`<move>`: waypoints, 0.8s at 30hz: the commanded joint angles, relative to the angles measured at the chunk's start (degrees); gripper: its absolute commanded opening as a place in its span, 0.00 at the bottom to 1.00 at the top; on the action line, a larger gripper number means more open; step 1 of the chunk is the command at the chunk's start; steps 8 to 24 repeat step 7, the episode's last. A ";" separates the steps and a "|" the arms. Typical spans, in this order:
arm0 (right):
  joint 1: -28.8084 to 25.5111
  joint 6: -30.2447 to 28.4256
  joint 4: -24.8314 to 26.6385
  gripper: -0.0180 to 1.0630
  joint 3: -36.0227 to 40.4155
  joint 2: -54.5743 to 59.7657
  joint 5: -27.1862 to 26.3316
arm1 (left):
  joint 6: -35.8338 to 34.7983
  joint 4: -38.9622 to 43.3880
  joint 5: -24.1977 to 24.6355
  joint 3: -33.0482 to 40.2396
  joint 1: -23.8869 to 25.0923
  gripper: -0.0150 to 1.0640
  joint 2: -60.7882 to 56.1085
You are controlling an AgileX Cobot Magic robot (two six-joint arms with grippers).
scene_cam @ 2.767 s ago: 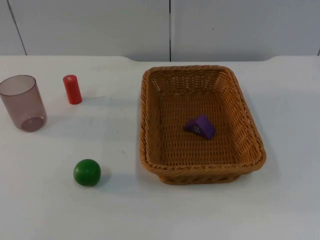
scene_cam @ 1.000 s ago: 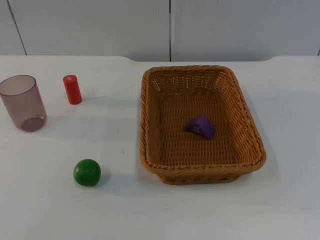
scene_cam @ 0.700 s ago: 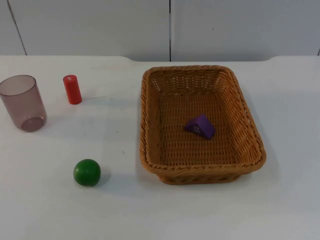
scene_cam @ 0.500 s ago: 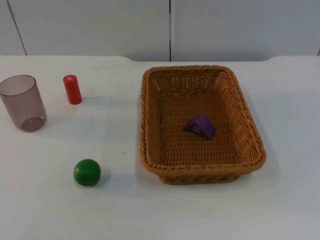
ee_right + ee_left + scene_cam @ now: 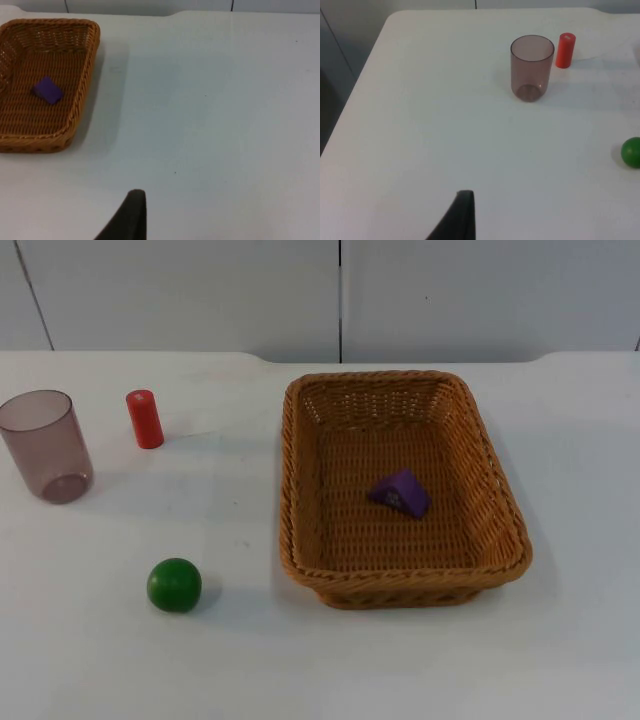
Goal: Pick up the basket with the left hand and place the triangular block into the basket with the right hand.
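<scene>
The basket sits flat on the white bench, taken here as the landmark. It is a rectangular woven basket, tan in colour, with its long sides running away from the camera in the top view. The purple triangular block lies inside the basket on its floor, a little toward the basket's right wall and clear of all four walls. In the right wrist view the same block rests on the basket floor, and the basket stands apart from the fingertip.

Left of the basket, well apart from it, a green ball rests on the bench, level with the basket's near end. A red cylinder stands upright farther back, level with the basket's far end. A clear brownish cup stands upright beyond the cylinder, the farthest of the three from the basket. In the left wrist view the cup and cylinder stand near each other without touching, and the ball is off to one side.

Left gripper: one black fingertip over bare bench, away from the cup; cannot tell how the jaws stand. Right gripper: one black fingertip over bare bench, away from the basket; jaws likewise cannot be told. Neither touches anything.
</scene>
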 commanded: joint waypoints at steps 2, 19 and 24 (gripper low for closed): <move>0.76 0.66 -0.51 0.98 0.14 -0.13 -0.63 | -0.33 0.22 -0.62 0.28 -0.21 0.99 -0.13; 0.76 2.28 -1.35 0.98 0.14 -0.13 -0.63 | -0.33 0.22 -0.62 0.28 -0.21 0.99 -0.13; 0.76 2.28 -1.35 0.98 0.14 -0.13 -0.63 | -0.33 0.22 -0.62 0.28 -0.21 0.99 -0.13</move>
